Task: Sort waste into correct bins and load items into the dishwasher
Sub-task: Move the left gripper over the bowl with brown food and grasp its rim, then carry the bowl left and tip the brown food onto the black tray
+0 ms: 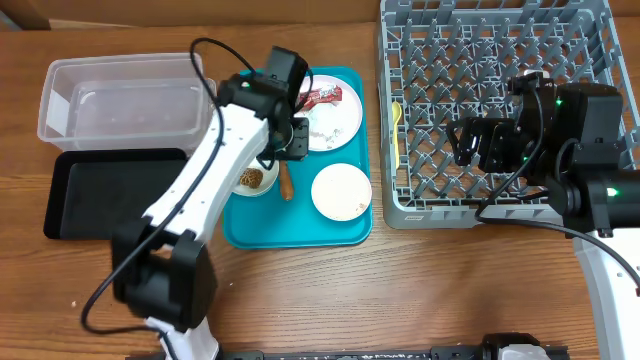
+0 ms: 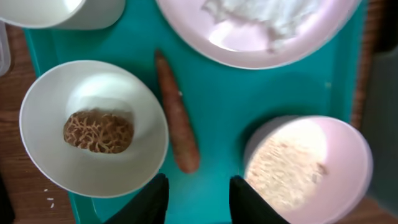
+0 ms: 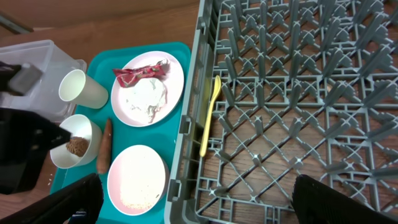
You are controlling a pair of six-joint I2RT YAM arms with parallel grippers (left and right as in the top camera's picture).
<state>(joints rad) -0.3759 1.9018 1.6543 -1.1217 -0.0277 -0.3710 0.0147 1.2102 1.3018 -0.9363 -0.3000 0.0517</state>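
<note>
Carrot lies flat on the teal tray, between the bowl and the crumby plate. Probably light, stiff and a bit tapered, so pinching across its middle seems best. Left gripper hovers near one end, jaws apart, empty. Right gripper is spread wide over the rack, also empty.

Brown wood-grain table fills the overhead view, with bare wood widest from 4 to 8 o'clock. Teal tray lies flat on it near centre, a touch toward 10 o'clock; rounded corners, raised rim. Pale tan strip runs beyond the table's far edge, 10 to 12 o'clock — cannot tell what it is. Left wrist view: tray fills most of frame, table at 9 o'clock, few white specks on the wood at 7 o'clock.
</note>
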